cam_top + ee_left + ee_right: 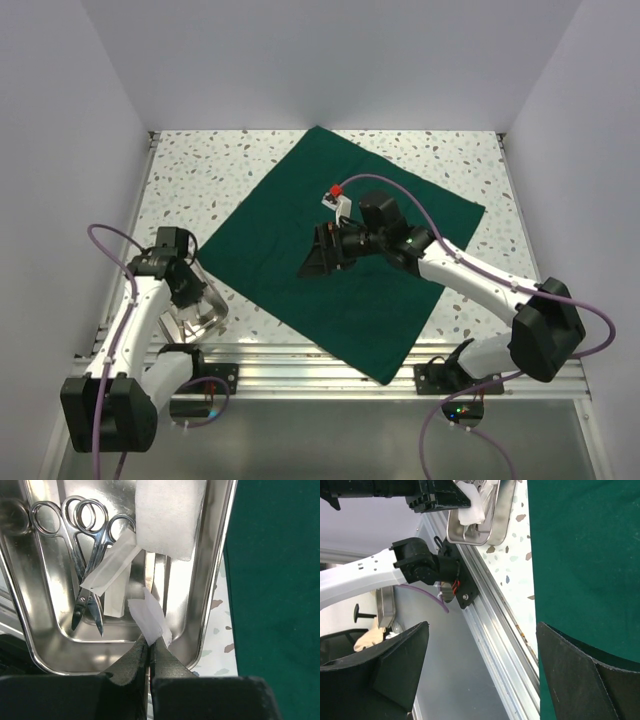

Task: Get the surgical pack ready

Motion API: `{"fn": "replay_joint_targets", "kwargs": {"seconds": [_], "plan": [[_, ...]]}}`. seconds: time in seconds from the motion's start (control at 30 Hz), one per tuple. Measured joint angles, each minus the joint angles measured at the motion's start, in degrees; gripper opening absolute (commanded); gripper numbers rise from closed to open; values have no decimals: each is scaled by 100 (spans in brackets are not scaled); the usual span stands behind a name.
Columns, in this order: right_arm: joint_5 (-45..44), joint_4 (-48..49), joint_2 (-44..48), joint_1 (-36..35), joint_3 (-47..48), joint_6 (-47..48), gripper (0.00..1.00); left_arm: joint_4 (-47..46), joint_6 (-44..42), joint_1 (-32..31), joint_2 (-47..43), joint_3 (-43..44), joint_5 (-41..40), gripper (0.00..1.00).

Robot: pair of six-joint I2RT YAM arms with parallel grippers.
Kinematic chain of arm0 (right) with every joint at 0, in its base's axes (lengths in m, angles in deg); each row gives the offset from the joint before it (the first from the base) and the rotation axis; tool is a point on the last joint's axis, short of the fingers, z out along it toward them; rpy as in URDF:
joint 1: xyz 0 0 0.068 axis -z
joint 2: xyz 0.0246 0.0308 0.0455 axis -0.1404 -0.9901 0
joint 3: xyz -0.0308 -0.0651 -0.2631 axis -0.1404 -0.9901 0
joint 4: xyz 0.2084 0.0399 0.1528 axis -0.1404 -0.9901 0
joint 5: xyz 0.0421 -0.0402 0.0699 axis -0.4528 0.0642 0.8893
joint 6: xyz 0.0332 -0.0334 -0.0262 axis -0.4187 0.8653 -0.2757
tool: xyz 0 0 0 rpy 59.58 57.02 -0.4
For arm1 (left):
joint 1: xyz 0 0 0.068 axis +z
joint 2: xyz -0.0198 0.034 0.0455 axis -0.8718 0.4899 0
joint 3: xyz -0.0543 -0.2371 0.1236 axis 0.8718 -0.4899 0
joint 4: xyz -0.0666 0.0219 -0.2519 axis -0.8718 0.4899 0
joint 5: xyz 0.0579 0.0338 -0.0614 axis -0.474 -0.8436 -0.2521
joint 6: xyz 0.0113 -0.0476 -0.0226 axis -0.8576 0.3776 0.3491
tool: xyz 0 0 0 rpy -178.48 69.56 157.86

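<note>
The surgical pack's dark green drape [350, 270] lies spread flat as a diamond on the speckled table; it also fills the right of the left wrist view [275, 580] and the right wrist view [585, 555]. My right gripper [322, 255] hovers over the drape's middle, jaws wide open [482, 625] and nothing between them. At the near left, my left gripper [190, 290] is over the steel tray [205, 318]. It is shut [150, 645] on a small white pad [150, 617] just above the tray's near end [212, 587]. In the tray lie scissors [90, 555] and a larger white pad [167, 515].
The tray sits off the drape's left edge, beside the aluminium rail [490, 625] at the table's near edge. A small white and red part [335, 195] shows on the right gripper. White walls close in the table at the sides and back.
</note>
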Motion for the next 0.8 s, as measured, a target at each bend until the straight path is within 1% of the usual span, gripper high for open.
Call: {"fn": "replay_joint_targets", "kwargs": {"seconds": [0.23,0.37,0.47,0.57,0.6,0.63,0.67,0.7,0.73,0.77,0.8], "plan": [[4,92,-57,-74,-4,7,92,-452,2,11,505,-90,168,0],[13,90,-256,-149,-4,46,92,-494,37,11,802,-98,122,1],[13,90,-442,-205,4,68,92,-452,153,20,807,-101,11,12],[7,81,-579,-273,44,74,92,-404,258,22,868,-120,-70,39],[-2,79,-605,-295,68,87,92,-378,295,22,927,-120,-98,55],[-7,76,-636,-315,103,101,92,-352,308,22,977,-120,-133,61],[-7,61,-669,-334,149,114,92,-330,367,22,999,-120,-157,70],[-9,42,-715,-358,210,131,92,-286,396,22,1008,-120,-184,72],[-13,39,-765,-376,262,149,92,-236,452,22,997,-118,-212,81],[-22,39,-802,-396,304,162,92,-179,483,22,984,-118,-240,82],[-24,37,-839,-417,339,179,92,-94,518,22,955,-107,-262,100]]}}
